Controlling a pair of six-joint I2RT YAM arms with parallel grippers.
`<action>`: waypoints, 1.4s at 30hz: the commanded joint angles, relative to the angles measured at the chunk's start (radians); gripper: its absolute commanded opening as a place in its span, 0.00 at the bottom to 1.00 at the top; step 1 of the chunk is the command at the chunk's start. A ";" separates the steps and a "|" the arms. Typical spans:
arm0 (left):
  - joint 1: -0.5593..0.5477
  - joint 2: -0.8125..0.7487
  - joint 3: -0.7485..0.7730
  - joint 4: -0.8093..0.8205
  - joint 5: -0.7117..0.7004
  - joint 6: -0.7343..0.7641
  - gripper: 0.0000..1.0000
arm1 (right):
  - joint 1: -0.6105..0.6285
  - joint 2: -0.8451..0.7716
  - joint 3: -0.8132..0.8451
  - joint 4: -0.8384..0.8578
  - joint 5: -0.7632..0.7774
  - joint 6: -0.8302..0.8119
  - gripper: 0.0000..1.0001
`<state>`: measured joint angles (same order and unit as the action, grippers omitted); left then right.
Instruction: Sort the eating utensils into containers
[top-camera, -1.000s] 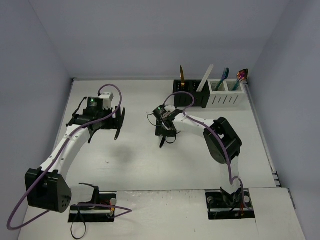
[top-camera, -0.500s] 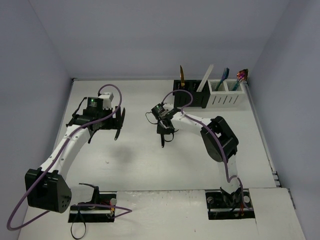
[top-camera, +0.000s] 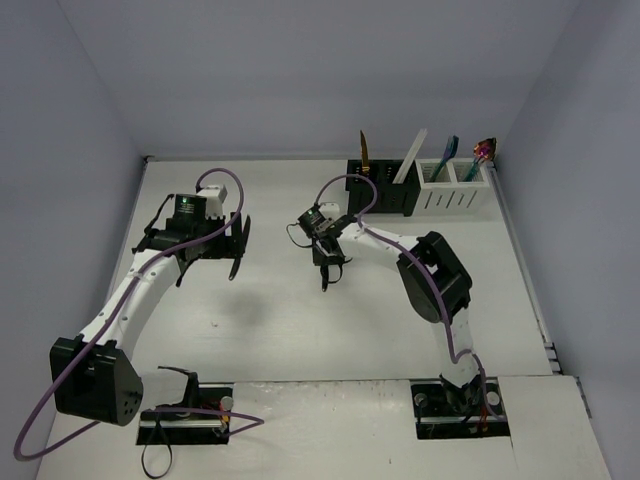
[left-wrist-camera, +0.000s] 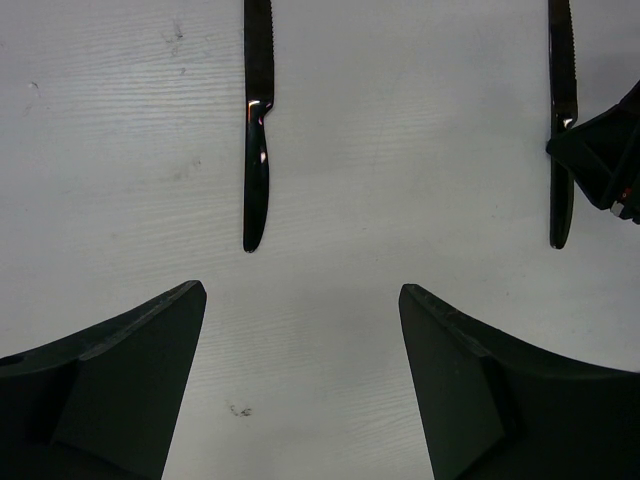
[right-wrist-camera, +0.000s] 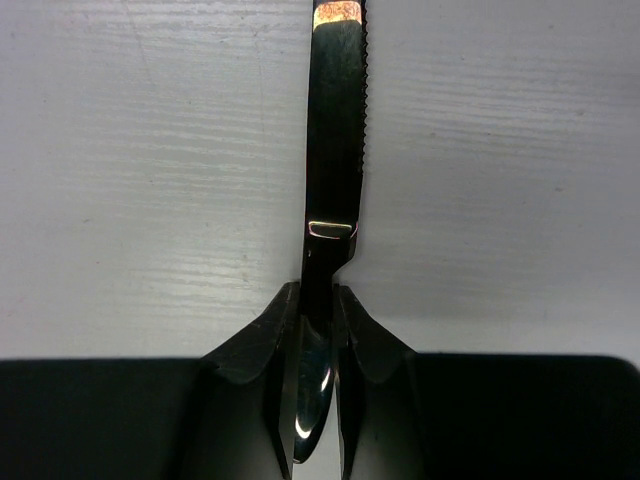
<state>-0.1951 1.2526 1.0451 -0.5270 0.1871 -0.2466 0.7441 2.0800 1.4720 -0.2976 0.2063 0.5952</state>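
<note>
**Black knife clamped near the caddies**

The black caddy stands at the far edge of the worktop, with a gold utensil upright in its left compartment and a white utensil leaning in its right. Just beside it on the right, the white caddy holds a blue utensil and an iridescent utensil — one per compartment. Front-left of the black caddy, the right pincer is clamped on a black knife. Further left, the left pincer gapes apart — a second black knife lies ahead of it.
</note>
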 joint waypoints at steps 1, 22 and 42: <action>0.005 -0.034 0.041 0.024 0.011 -0.004 0.76 | 0.001 -0.125 0.059 -0.051 0.074 -0.165 0.00; 0.005 -0.018 0.035 0.021 -0.036 0.001 0.76 | -0.335 -0.368 0.132 0.664 0.004 -0.586 0.00; 0.005 0.040 0.043 0.010 -0.060 0.009 0.76 | -0.427 -0.021 0.159 0.919 -0.089 -0.596 0.00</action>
<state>-0.1951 1.2980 1.0451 -0.5325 0.1433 -0.2440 0.3212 2.0982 1.6259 0.4372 0.1398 -0.0058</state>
